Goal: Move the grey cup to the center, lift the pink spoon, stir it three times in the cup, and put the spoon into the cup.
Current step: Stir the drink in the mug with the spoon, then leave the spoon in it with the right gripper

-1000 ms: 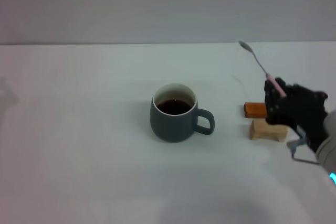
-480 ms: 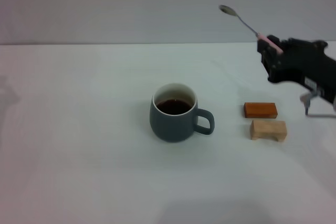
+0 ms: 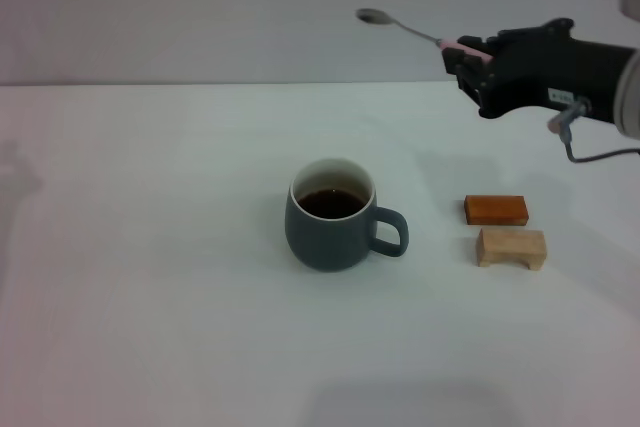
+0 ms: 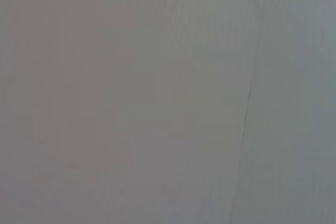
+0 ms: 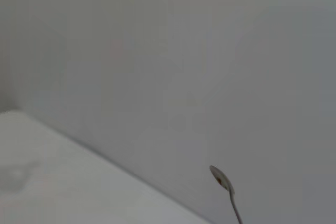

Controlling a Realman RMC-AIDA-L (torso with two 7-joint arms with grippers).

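Head view is showing the squat blue-grey ceramic mug point(image 3: 331, 215) of dark liquid sitting mid-table, so centring looks done. Right of the mug, a tan wooden block point(image 3: 511, 247) and an orange block point(image 3: 496, 209) are lying. Beyond, high above the mug's right, the right gripper point(image 3: 472, 59) is pinching the slim pink-handled metal spoon point(image 3: 415, 33); stirring remains. The left gripper is out of sight.

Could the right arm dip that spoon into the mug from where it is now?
Probably yes. The right gripper holds the pink spoon high, up and to the right of the grey cup. The cup's mouth is open, and nothing stands between them; the two wooden blocks lie low on the table.
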